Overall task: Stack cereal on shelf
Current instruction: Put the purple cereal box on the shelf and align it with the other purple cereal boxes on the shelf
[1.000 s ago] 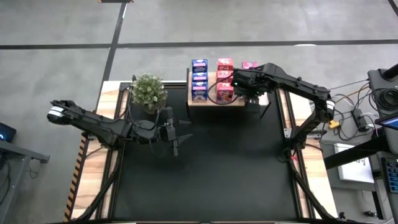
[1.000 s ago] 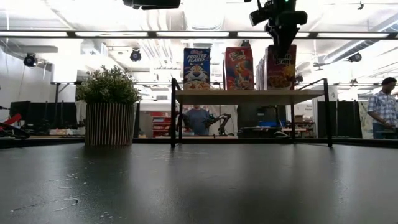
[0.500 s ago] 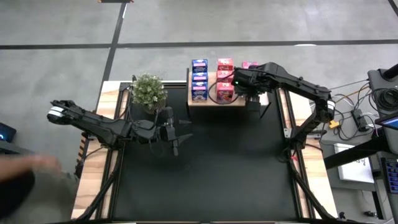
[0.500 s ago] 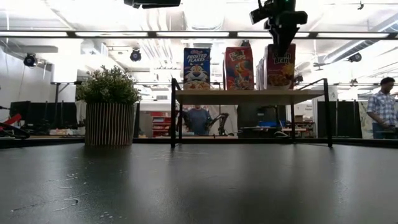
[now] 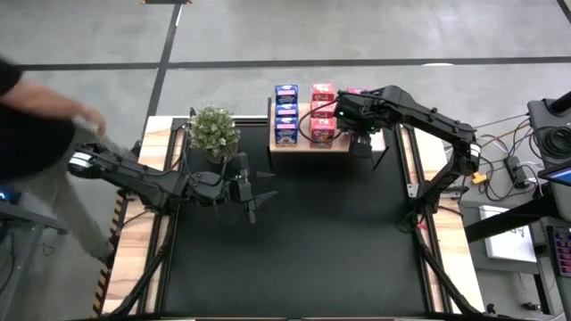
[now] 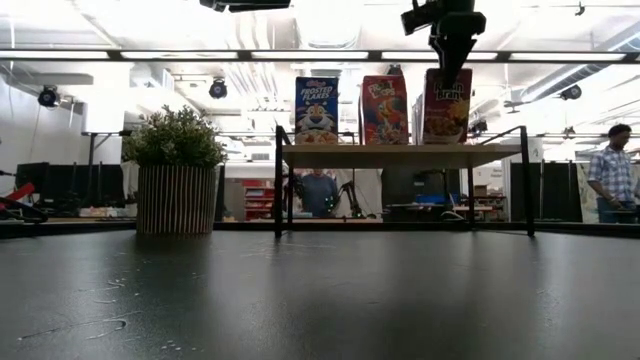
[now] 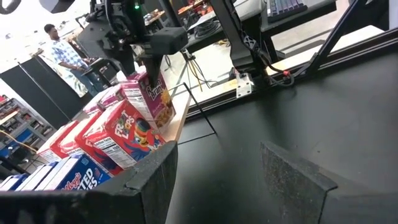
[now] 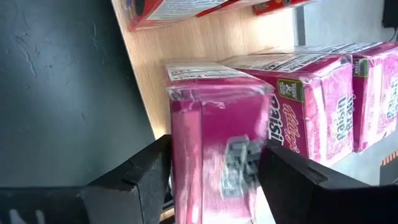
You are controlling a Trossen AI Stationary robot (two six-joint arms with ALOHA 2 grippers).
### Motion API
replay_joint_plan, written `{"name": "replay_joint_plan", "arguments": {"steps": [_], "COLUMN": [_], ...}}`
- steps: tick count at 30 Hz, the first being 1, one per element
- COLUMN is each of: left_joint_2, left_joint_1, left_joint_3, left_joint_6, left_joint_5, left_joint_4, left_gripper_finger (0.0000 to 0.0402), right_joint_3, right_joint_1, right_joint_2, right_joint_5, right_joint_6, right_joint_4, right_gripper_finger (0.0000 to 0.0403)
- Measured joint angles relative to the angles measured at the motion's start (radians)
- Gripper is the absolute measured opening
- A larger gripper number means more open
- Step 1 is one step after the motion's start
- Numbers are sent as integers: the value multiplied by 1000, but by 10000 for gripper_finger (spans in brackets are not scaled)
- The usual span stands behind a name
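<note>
The jaws of the right gripper (image 8: 214,180) stand on both sides of a pink cereal box (image 8: 217,124), holding it upright on the shelf (image 5: 308,143), beside other pink boxes (image 8: 323,99). The left gripper (image 7: 217,180) has its jaws spread, with nothing between them, over the black table (image 5: 294,250) near the potted plant (image 5: 212,129).

Both arms are dark, jointed and slim. The left arm (image 5: 143,178) has a pale band at its elbow; behind the right gripper (image 5: 359,134), a green light glows.
</note>
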Motion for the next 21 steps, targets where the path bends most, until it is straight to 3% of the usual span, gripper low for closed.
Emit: {"name": "replay_joint_plan", "arguments": {"steps": [10,21], "left_joint_2": [0,0], "left_joint_1": [0,0], "left_joint_3": [0,1], "left_joint_6": [-3,-4], "left_joint_5": [0,0], "left_joint_4": [-2,-2], "left_gripper_finger": [210,210], "right_joint_3": [-1,97], "right_joint_1": [-2,-2], "right_joint_2": [0,-3], "right_joint_5": [2,2], "right_joint_6": [-17,-25], "right_joint_4": [0,-1], "right_gripper_finger": [242,236]}}
